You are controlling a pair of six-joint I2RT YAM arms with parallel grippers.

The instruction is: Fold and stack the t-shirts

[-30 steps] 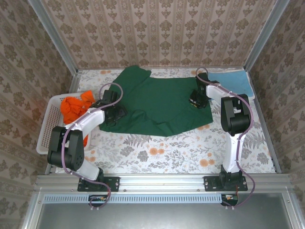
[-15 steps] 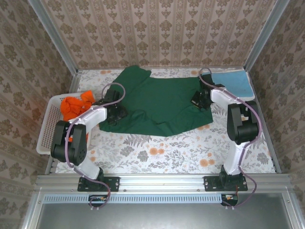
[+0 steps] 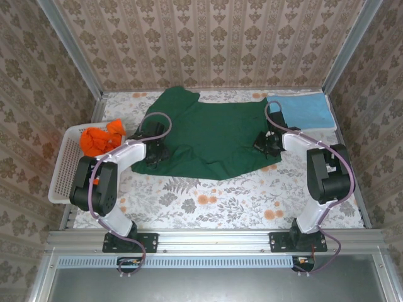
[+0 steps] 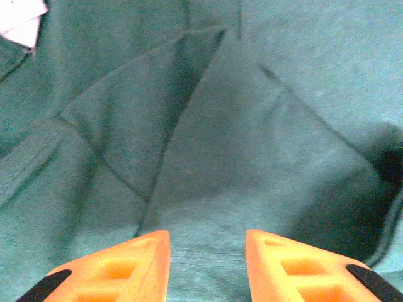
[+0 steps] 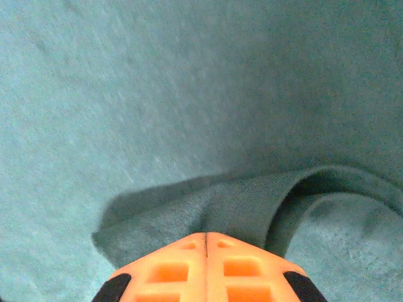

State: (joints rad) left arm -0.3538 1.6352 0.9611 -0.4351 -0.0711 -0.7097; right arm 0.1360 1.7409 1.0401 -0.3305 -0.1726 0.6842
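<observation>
A dark green t-shirt [image 3: 208, 135] lies spread across the middle of the table. My left gripper [image 3: 154, 153] rests on its left edge. In the left wrist view the orange fingers [image 4: 135, 258] stand apart as my left gripper [image 4: 206, 242] sits open, with a hem seam of the green cloth [image 4: 252, 138] showing between them. My right gripper [image 3: 264, 145] is at the shirt's right edge. In the right wrist view that gripper [image 5: 206, 236] is shut on a raised fold of the green cloth [image 5: 157, 94]. A folded light blue t-shirt [image 3: 301, 110] lies at the back right. Bright orange t-shirts [image 3: 97, 139] lie bunched in the basket.
A white lattice basket [image 3: 63, 173] stands at the left edge of the table, close to my left arm. Patterned walls and metal posts close in the back and both sides. Bare floral tabletop [image 3: 220, 198] stretches in front of the green shirt.
My right gripper has slid toward the near side along the shirt's right edge, uncovering more of the blue shirt. My left gripper has barely moved sideways and its jaws have narrowed.
</observation>
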